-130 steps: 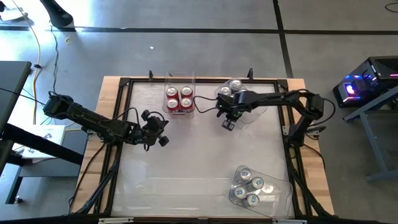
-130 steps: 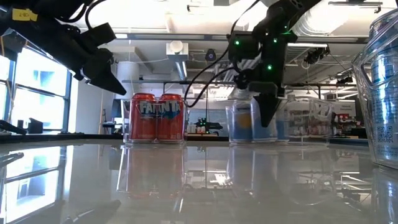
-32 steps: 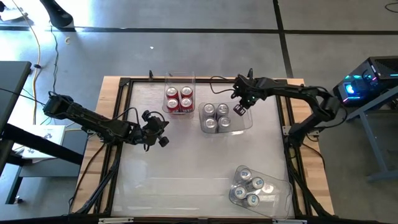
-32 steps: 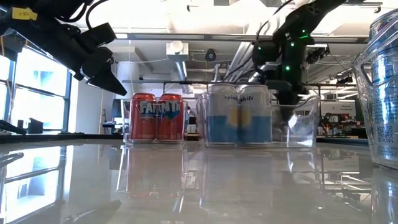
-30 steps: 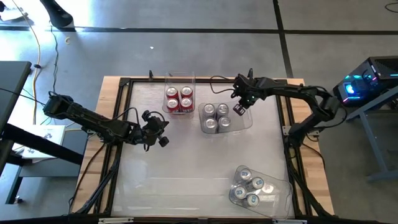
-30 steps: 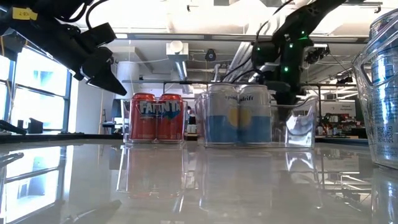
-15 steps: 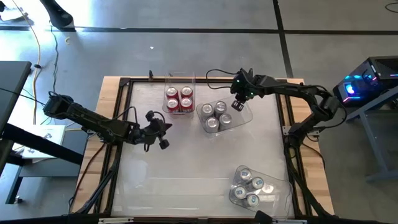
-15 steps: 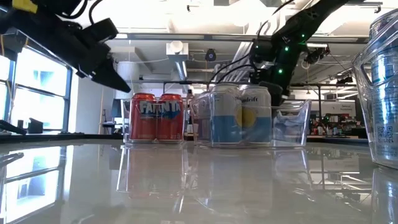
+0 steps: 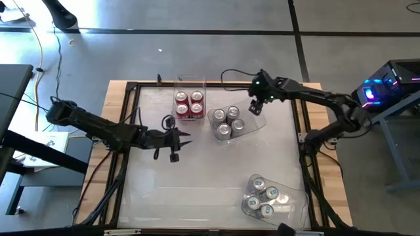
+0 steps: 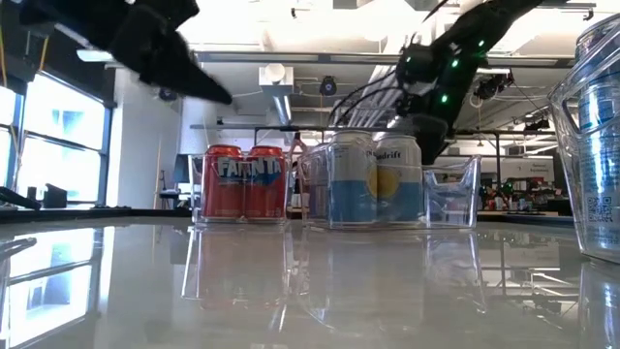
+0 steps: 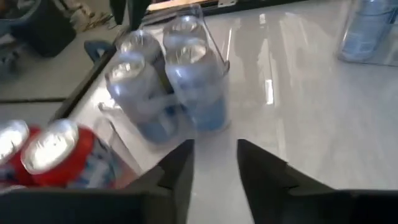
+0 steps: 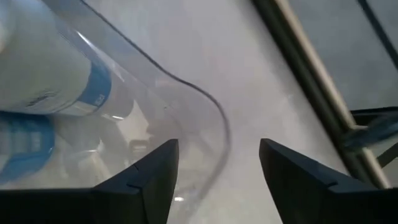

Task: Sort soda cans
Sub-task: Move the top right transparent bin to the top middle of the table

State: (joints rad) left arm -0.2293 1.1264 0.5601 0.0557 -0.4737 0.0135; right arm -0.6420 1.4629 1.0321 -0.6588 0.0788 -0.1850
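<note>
A clear bin [image 9: 252, 124] with several blue-and-silver soda cans [image 9: 228, 122] stands askew at the table's far middle. Beside it, a bin holds several red soda cans [image 9: 189, 105]. My right gripper [image 9: 256, 107] hovers open over the blue bin's far right corner. In the right wrist view its fingers [image 12: 149, 180] stand either side of the curved rim [image 12: 214, 112] without visibly touching it. My left gripper [image 9: 176, 145] is open by a narrow gap [image 11: 214, 149], off the table and in front of the red-can bin, facing the blue cans [image 11: 180, 81].
A third clear bin [image 9: 298, 200] with several silver-topped cans stands near the front right corner. The black frame [image 9: 131, 88] runs round the tabletop. Bare glossy tabletop [image 9: 197, 183] lies between the far bins and the near edge.
The blue-can bin has shifted left and toward the near edge, close to the red-can bin. My right gripper has moved toward the far edge. My left gripper has risen, turned and moved right.
</note>
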